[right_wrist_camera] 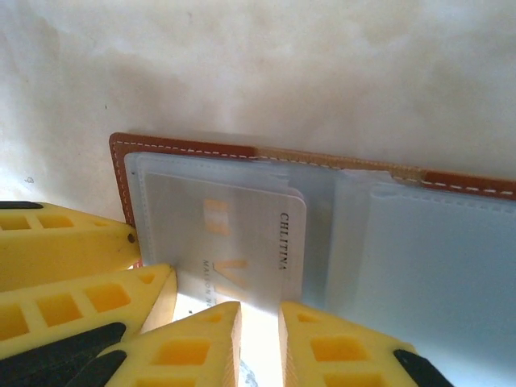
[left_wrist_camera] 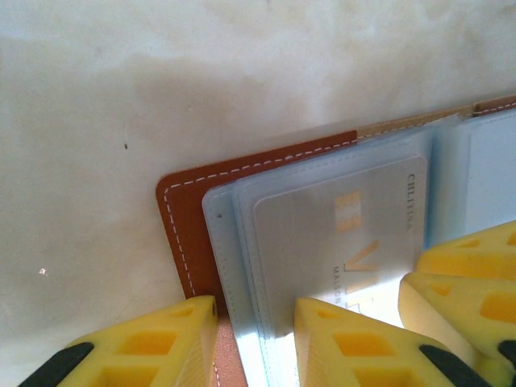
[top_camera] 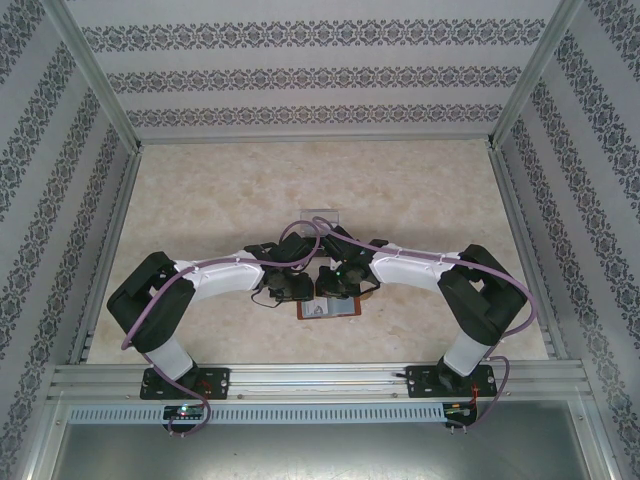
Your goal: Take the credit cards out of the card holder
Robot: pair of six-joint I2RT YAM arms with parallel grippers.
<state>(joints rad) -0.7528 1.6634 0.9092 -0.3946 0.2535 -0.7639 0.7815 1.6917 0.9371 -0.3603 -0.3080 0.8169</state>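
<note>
With the left gripper (left_wrist_camera: pixel 256 310), holding two yellow fingers apart at the short end of the card holder (left_wrist_camera: pixel 184 218), one just beside the brown leather edge and one on the clear pocket (left_wrist_camera: pixel 234 242). With the right gripper (right_wrist_camera: pixel 260 310), holding fingers close together at the near edge of a pale credit card (right_wrist_camera: pixel 242 234), and not able to tell if pinching it. Seeing the card holder lying open and flat on the table (left_wrist_camera: pixel 121 97), between both grippers.
</note>
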